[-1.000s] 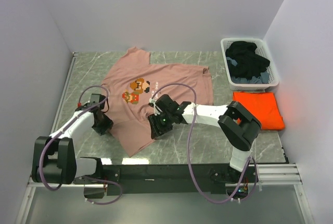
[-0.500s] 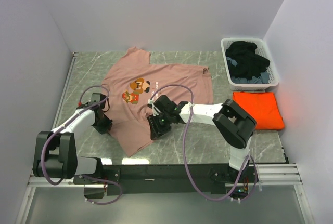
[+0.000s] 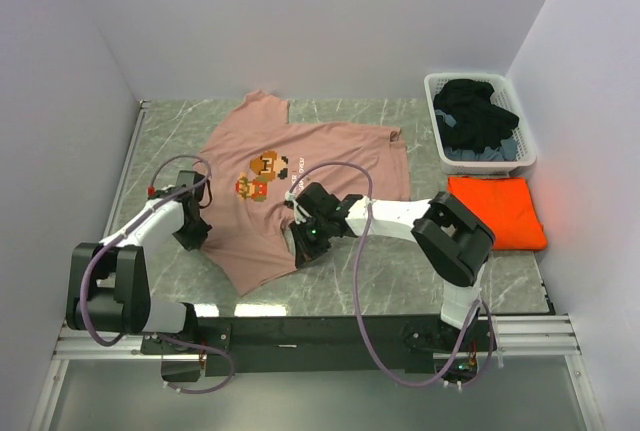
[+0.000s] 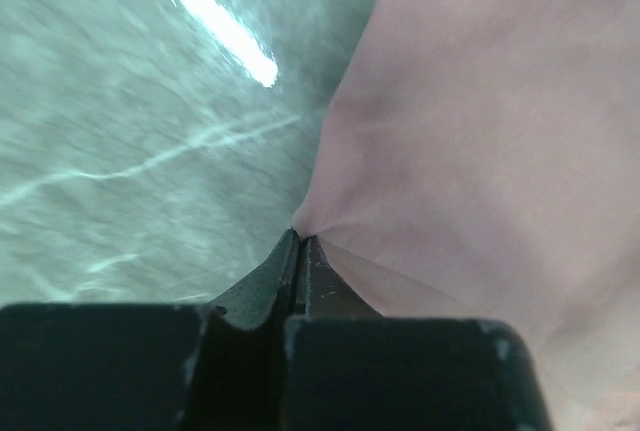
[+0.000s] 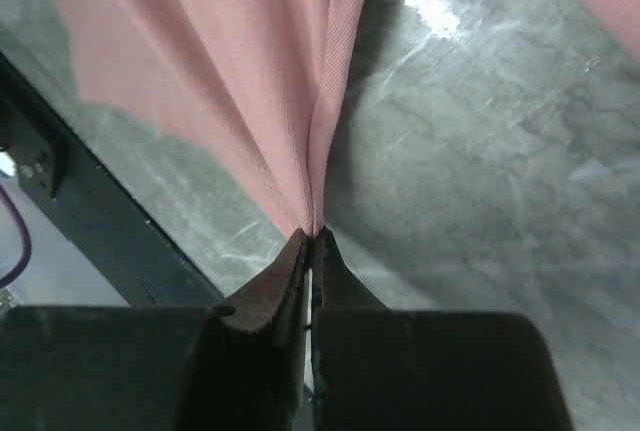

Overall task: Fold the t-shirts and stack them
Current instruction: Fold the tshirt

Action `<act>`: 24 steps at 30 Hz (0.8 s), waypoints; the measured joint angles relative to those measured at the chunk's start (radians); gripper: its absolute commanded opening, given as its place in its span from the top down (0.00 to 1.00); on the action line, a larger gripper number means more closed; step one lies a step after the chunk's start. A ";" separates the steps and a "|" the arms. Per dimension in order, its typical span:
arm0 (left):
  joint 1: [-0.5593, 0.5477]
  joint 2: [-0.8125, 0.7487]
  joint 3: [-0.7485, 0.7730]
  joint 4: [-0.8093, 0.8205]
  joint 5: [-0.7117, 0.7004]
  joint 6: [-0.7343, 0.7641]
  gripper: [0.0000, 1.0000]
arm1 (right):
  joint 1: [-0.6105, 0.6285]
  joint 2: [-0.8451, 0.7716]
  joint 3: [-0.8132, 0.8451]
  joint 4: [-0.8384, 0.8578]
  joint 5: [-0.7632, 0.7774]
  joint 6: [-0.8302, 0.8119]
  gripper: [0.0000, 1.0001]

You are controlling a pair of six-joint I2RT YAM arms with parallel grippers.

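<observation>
Fingers (image 4: 262, 291) on the left gripper (image 3: 192, 235) are clamped right together, pinching the edge of the dusty-pink cotton t-shirt (image 3: 330, 151). In the left wrist view the cloth (image 4: 470, 151) puckers into a little point exactly where the tips meet, with grey marble-look table (image 4: 120, 101) filling the left of that frame.

Same deal on the right gripper (image 3: 303, 247). Its fingers (image 5: 268, 293) are closed on a doubled fold of the pink fabric (image 5: 230, 71), which fans out from the tips toward the top left of the right wrist view. Bare table (image 5: 500, 151) sits to the right of it.

From the top camera, both grippers sit low in the middle of the frame at the near side of the shirt, one on each edge of a sleeve, which sticks out between them toward the bottom of the frame. Further up, the shirt lies flat, face up, in the centre. The small pixel-art chest graphic (image 3: 262, 175) is just above the right gripper, and the other sleeve reaches the upper middle.

Off to the right, a bright-orange folded tee (image 3: 498, 211) lies on the table (image 3: 400, 281), near the pink one but with a strip of table between them. Just above it, in the upper right, is a white plastic laundry basket (image 3: 431, 91) holding dark clothes (image 3: 478, 116).
</observation>
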 measured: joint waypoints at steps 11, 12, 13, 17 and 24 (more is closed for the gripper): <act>0.000 0.084 0.057 0.007 -0.011 0.105 0.87 | -0.005 -0.021 0.040 -0.042 0.007 -0.019 0.80; 0.000 0.101 0.059 0.009 -0.009 0.109 0.87 | -0.005 -0.020 0.045 -0.045 0.010 -0.024 0.73; 0.000 0.117 0.072 0.005 -0.010 0.119 0.86 | -0.005 -0.020 0.045 -0.051 0.013 -0.026 0.69; 0.001 0.192 0.141 0.002 -0.051 0.140 0.86 | -0.021 -0.055 0.041 -0.082 0.055 -0.038 0.57; 0.009 0.371 0.333 -0.008 -0.162 0.171 0.79 | -0.265 -0.230 -0.040 -0.085 0.177 -0.040 0.52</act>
